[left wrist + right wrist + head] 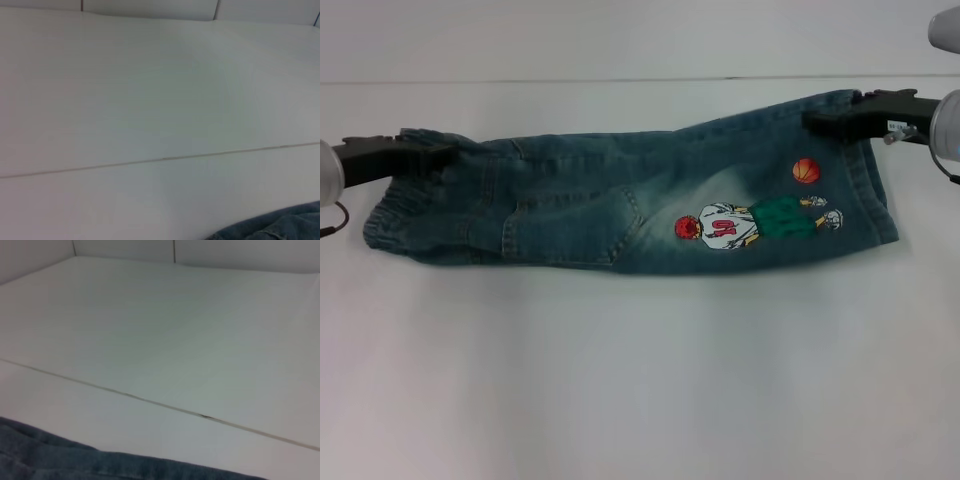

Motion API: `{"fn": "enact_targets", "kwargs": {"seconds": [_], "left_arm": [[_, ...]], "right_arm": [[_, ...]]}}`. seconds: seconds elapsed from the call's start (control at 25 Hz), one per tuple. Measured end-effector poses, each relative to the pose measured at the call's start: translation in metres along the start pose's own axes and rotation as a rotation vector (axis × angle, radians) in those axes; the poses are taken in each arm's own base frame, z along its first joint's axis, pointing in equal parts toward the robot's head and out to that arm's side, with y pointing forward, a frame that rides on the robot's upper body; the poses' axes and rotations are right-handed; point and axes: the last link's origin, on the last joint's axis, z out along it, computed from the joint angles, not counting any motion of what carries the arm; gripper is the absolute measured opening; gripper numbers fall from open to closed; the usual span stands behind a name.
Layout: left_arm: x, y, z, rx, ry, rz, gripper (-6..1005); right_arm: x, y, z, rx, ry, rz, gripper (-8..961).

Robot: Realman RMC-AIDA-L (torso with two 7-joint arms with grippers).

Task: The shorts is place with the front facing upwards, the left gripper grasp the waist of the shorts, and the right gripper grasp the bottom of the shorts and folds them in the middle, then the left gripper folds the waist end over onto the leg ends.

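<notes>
Lengthwise, faded denim shorts (pixel 620 205) lie folded; left claw (pixel 435 153) releases puckered waist, right claw (pixel 825 117) releases hems.

Bare table (pixel 640 380) lies open in front of and behind both grippers; between the left gripper (pixel 432 153) and right gripper (pixel 825 117) only the shorts (pixel 620 205) intervene.

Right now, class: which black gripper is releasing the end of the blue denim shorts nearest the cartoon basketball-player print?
The right gripper, at the hem end of the blue denim shorts beside the print; the left gripper is releasing the gathered waistband.
</notes>
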Motion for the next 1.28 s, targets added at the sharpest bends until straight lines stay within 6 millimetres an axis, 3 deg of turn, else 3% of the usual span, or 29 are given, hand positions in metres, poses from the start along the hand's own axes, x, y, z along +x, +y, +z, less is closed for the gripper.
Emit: {"fn": "enact_targets", "kwargs": {"seconds": [0.2,0.4,0.64,1.28], "left_arm": [[0.002,0.003,0.0,-0.016,-0.015,0.04,574],[0.003,0.002,-0.001,-0.025,-0.028,0.065,774],[0.006,0.002,-0.005,-0.066,-0.046,0.082,877],[0.022,-0.001,-0.009,-0.077,-0.099,0.192,873]], "right_arm": [[0.002,0.0,-0.001,-0.007,0.005,-0.001,684],[0.004,0.003,-0.001,-0.026,0.014,-0.007,700],[0.007,0.002,-0.003,-0.035,0.023,-0.005,702],[0.011,-0.008,-0.018,-0.085,0.054,-0.014,703]]}}
